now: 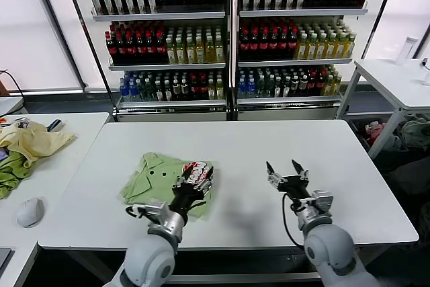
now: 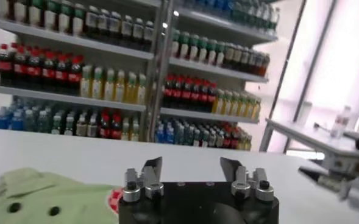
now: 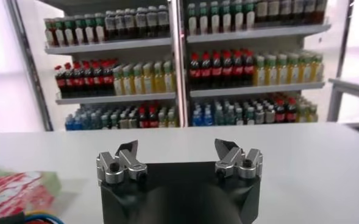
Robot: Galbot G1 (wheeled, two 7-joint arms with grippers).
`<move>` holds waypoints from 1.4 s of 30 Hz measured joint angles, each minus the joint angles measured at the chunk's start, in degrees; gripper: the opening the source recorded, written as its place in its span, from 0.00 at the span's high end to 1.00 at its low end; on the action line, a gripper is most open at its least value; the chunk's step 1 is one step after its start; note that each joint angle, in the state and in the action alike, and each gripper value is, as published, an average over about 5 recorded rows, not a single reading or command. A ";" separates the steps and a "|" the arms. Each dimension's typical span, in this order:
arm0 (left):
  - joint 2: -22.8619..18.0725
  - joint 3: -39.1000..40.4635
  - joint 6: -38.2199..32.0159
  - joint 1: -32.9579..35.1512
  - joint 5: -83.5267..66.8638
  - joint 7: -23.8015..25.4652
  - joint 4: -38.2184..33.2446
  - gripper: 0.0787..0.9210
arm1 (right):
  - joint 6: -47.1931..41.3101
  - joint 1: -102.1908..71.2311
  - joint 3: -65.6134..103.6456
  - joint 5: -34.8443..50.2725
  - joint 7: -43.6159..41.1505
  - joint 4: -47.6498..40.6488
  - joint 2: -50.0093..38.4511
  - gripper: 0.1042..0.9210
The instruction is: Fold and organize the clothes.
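Polo shirt (image 1: 164,178) lies already folded into a compact bundle on the white table (image 1: 269,146), left of centre, printed patch on top. Folding looks done; tidying or placing may remain. Left gripper (image 1: 191,190) hovers over its near edge, jaws spread, empty. Right gripper (image 1: 287,169) spread, well apart. No containers visible.

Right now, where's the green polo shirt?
In the head view, the polo shirt lies folded on the white table's left half, under the left claw.
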 measured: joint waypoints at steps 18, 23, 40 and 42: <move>2.02 -18.53 -4.73 13.12 -3.66 -1.42 -5.03 0.12 | -0.86 13.08 -20.47 4.97 10.64 -15.66 11.80 0.12; 2.16 -20.20 -5.22 14.53 -3.81 -1.51 -5.41 0.12 | -0.66 14.48 -22.61 5.94 12.05 -18.39 12.82 0.20; 2.52 -21.40 -5.80 15.39 -4.05 -1.73 -5.18 0.12 | -1.03 18.39 -24.41 4.63 10.80 -23.17 11.66 0.82; 2.49 -21.30 -5.82 15.29 -4.03 -1.74 -4.99 0.12 | -1.15 18.99 -24.19 4.00 10.15 -23.72 11.06 0.88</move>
